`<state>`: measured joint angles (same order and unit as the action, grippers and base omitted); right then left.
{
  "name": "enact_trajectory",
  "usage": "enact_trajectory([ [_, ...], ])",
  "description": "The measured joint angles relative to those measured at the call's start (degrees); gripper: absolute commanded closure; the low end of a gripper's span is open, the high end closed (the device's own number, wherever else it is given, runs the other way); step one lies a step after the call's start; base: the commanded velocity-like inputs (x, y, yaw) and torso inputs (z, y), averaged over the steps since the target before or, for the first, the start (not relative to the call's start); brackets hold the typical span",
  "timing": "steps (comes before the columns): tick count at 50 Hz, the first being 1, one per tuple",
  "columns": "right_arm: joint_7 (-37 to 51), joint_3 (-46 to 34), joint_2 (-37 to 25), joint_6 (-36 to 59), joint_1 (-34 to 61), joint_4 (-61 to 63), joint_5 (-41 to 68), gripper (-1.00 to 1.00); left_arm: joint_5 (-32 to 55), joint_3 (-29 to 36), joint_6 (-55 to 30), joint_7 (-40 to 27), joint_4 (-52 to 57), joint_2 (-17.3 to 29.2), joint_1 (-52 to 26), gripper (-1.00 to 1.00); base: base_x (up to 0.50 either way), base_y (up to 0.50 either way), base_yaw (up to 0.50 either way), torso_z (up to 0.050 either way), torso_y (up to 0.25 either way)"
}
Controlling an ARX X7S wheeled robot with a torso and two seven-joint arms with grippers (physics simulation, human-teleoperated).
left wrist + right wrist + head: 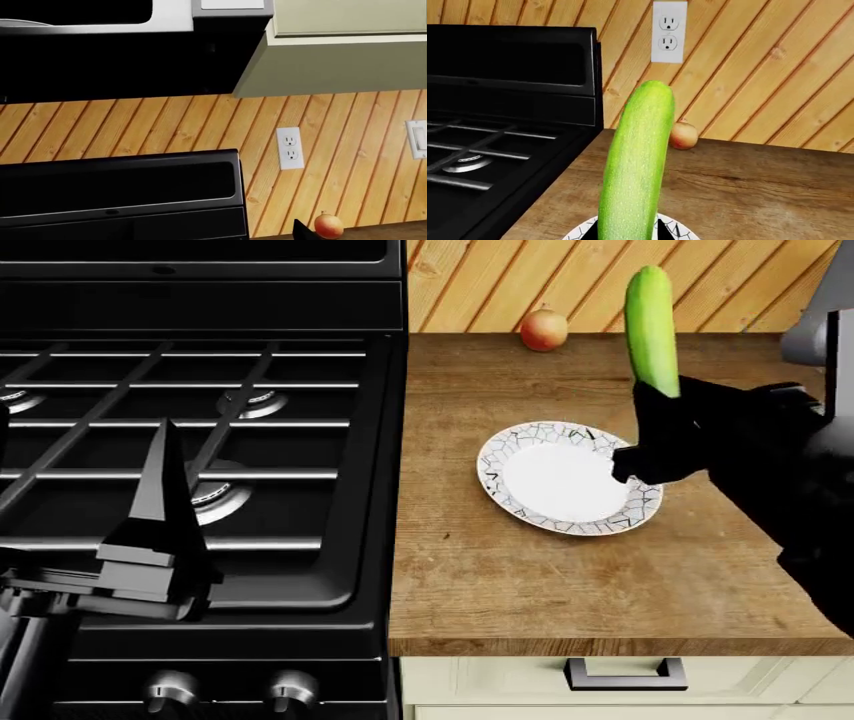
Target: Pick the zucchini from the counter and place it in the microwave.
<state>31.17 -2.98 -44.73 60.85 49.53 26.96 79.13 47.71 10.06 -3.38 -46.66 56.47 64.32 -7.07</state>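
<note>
I've got the right tool (657, 430) clamped on the zucchini's (651, 328) low end, upright above the plate (567, 480) on the worktop (534, 570) to clear it; left tool (160, 502) idle over stove, jaws apart.

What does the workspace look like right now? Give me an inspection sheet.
Surface: wooden counter right of the stove.
Job's things: zucchini upright, lifted above the counter; microwave above the stove.
Clutter: white patterned plate mid-counter; apple by the back wall.
Grippers: right gripper shut on zucchini; left gripper over the stove, jaws apart.
Cables: nothing seen.
Surroundings: plank wall, outlet, cream drawer with handle.
</note>
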Motion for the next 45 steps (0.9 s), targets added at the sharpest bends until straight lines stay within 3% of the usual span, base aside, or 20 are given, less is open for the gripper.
enact_trajectory([
  [18,2.7,9.3,-3.6,-4.6,-7.3,10.1,5.5,1.0,-0.2,0.2,0.2,-0.1,0.0,0.2,0.0,-1.0,0.0,0.0,0.0,0.0,0.0],
  [36,3.6,13.6,-5.0,-6.7,-10.6,14.6,7.9,1.0,-0.1,-0.1,0.8,-0.5,0.2,0.8,0.4,-1.0,-0.38,0.01,0.0,0.0,0.0],
  [45,3.1,13.8,-4.9,-7.2,-10.9,15.4,7.0,1.0,-0.4,-0.1,1.4,-0.5,0.1,0.9,1.0,-1.0,-0.04,0.38,0.0,0.0,0.0],
])
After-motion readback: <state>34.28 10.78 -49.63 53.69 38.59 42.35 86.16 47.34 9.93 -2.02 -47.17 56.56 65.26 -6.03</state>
